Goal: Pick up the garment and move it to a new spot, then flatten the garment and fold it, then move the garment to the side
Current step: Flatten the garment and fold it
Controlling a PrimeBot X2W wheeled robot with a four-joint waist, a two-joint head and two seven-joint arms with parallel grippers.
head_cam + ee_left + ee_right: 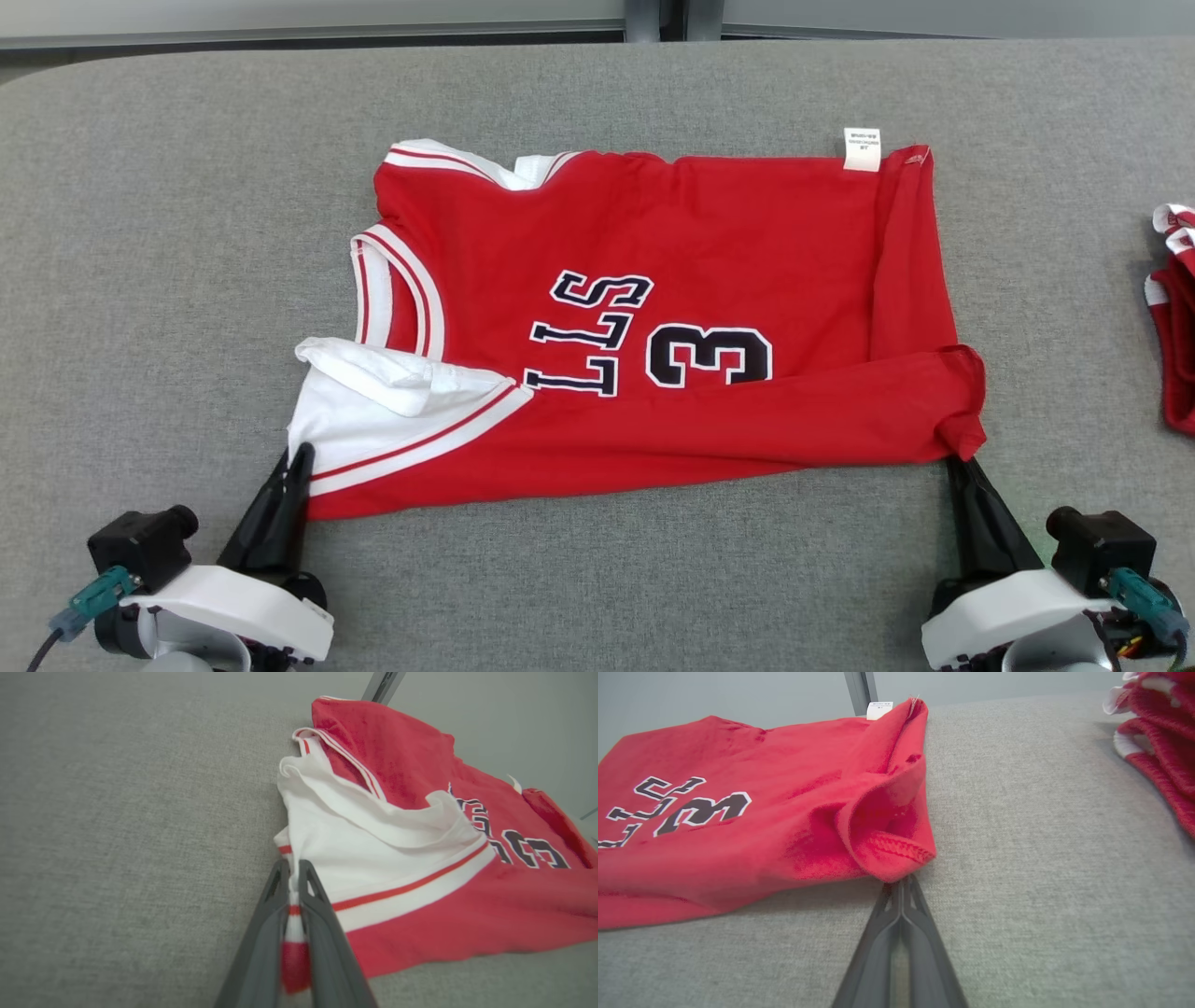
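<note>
A fold of the jersey [728, 243] covers part of its lettering [597, 341], the print on its tag [862, 149] is too small to read, and the head view's edge cuts off another red garment [1178, 355]

The red sleeveless basketball jersey [653, 308] lies spread on the grey fabric-covered table [187, 233]. The left gripper [301, 457] is at the jersey's near left corner, with cloth between its fingers. The right gripper [956, 464] is at the near right corner (tips touching the hem). A small white label [862, 149] sits at the jersey's far right edge. Well to the jersey's right lies a heap of red-and-white garments [1178, 317].
</note>
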